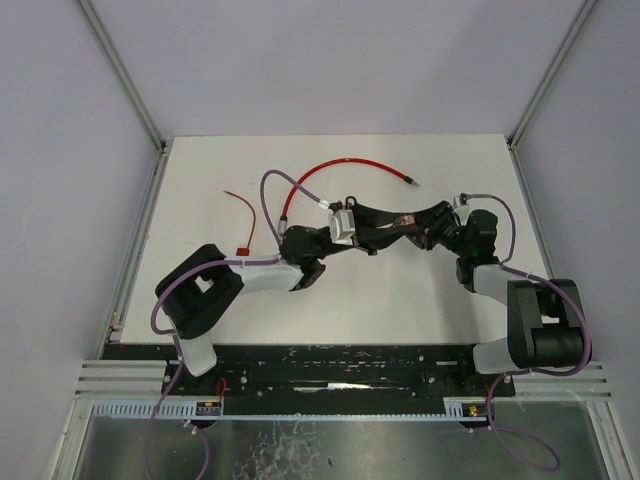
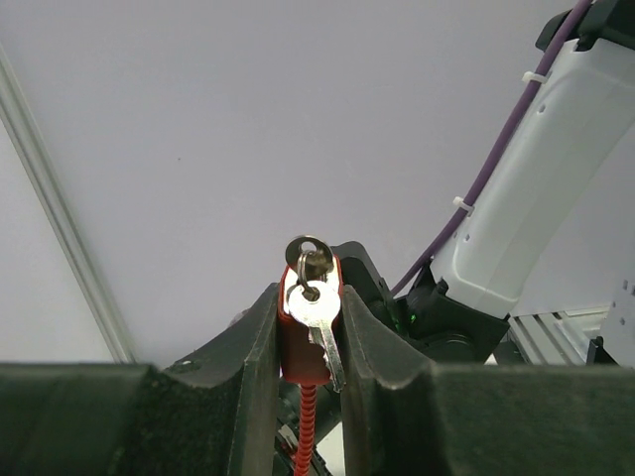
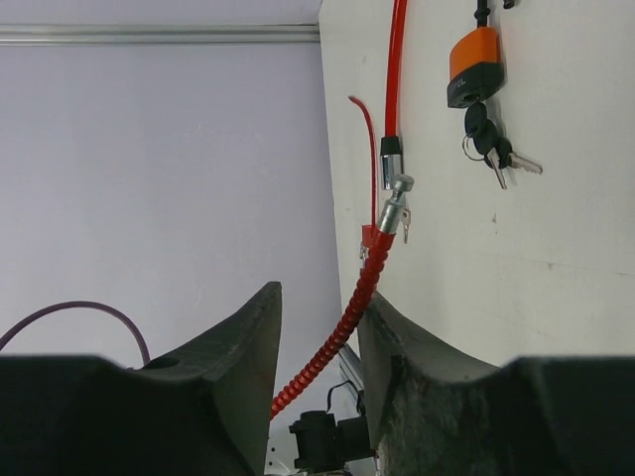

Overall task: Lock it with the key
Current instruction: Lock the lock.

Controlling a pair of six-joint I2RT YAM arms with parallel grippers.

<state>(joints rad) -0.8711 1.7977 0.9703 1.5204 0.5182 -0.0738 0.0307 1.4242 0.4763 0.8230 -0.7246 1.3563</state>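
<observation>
Any marking on the locks is too small to read.

The left hand (image 2: 309, 297) is closed on a red padlock (image 2: 301, 349). Its two dark, curved fingers (image 2: 253, 357) press against the lock's flat sides and hold it clear of the white tabletop (image 1: 420, 300). A round metal key ring (image 2: 309, 250) sits at the lock's upper end, and a silver key (image 2: 319, 315) hangs from it flat across the red body. Below the lock, a red ribbed coil (image 2: 305, 426) drops out of view between the fingers.

The right hand (image 3: 319, 297) stands partly open, with its matt black fingers (image 3: 243, 357) clearly apart. The coiled red sleeve (image 3: 342, 322) of a cable runs up through the gap, close against one finger. Whether it touches that finger cannot be told. The sleeve ends in a shiny metal ferrule (image 3: 395, 203), and beyond that a separate glossy, smooth red cable (image 1: 340, 160) loops across the far half of the tabletop.

In the overhead view the two hands meet near the middle of the tabletop. A thin red wire (image 1: 245, 215) lies to their left.

The right wrist view also shows an orange padlock (image 3: 472, 61) with a black base lying on the tabletop. A black-headed key (image 3: 478, 117) is in it, and two more black-headed keys are ringed to that one.
</observation>
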